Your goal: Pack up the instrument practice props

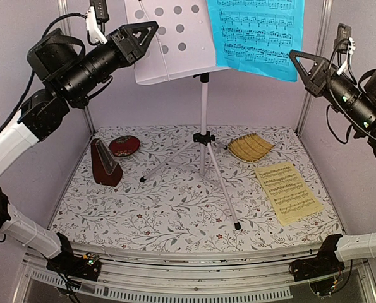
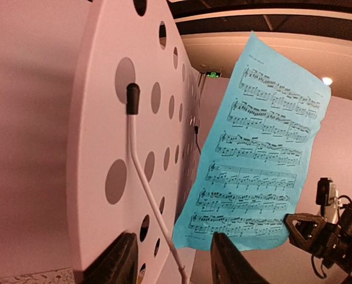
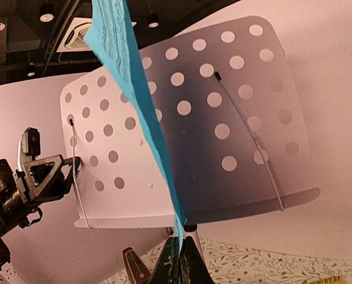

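The silver music stand (image 1: 203, 136) stands at mid-table, its perforated desk (image 1: 175, 44) up high. The blue music sheet (image 1: 257, 35) hangs in the air to the right of the desk, and my right gripper (image 3: 180, 239) is shut on its lower edge. My left gripper (image 2: 173, 236) is open at the desk's left edge, with the desk's white wire page holder (image 2: 143, 177) running between its fingers. A dark red-brown metronome (image 1: 104, 163) stands at the left of the mat. The pale-yellow music sheet (image 1: 287, 192) lies flat at the right.
A red round dish (image 1: 124, 146) sits behind the metronome. A yellow woven mat piece (image 1: 251, 148) lies at the back right. The tripod legs (image 1: 222, 186) spread across the floral table cover (image 1: 175, 214). Walls close in on three sides.
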Motion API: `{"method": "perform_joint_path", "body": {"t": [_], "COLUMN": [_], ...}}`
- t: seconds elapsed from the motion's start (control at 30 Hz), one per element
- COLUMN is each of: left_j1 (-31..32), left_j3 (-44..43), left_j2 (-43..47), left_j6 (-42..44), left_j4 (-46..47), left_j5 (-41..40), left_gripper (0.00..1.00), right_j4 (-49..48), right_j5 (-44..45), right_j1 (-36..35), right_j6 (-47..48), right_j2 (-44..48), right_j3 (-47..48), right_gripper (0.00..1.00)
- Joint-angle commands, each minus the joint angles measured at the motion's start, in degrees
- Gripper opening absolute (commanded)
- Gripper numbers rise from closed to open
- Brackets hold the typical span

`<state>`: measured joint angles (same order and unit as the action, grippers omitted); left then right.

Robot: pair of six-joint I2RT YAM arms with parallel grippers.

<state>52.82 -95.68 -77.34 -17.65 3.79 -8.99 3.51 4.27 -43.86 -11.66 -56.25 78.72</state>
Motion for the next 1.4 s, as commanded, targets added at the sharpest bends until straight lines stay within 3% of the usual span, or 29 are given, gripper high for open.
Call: {"method": "perform_joint_path", "body": {"t": [0.0,0.1,0.23,0.63,1.0,1.1,1.37], "left_j1": [0.01,0.02,0.01,-0.15,-0.77,-0.94,-1.05], "left_j3": [3.56,7.14,11.83,25.48,40.51,43.94,49.33], "left_j2": [2.84,4.27,5.28,10.98,14.3,12.98,7.29], "left_j6": [2.18,4.74,7.17,8.05,2.72,0.67,-3.39], "left_j4": [2.15,2.35,2.04,7.51,12.4,14.78,21.13], "left_j5": [4.69,8.62,13.59,21.83,22.0,21.41,21.75], "left_gripper": [0.53,0.67,0.78,0.86,0.87,0.87,0.86], "right_j4": [8.15,13.45,19.36,20.6,17.21,18.2,17.87], "right_j5": [-1.47,-0.18,4.14,5.05,-24.07,-26.6,-31.59], "right_j1": [0.17,0.12,0.14,3.36,28.93,35.89,46.29], "right_j6": [-0.79,-2.52,-5.08,-14.81,-18.83,-18.27,-20.66], "right_j2": [2.11,4.4,7.0,6.78,-2.11,-3.68,-8.07], "right_j3": [-4.35,-6.94,-10.79,-28.1,-40.62,-42.03,-46.23], "right_gripper": [0.01,0.01,0.01,0.01,0.0,0.0,0.01]}}
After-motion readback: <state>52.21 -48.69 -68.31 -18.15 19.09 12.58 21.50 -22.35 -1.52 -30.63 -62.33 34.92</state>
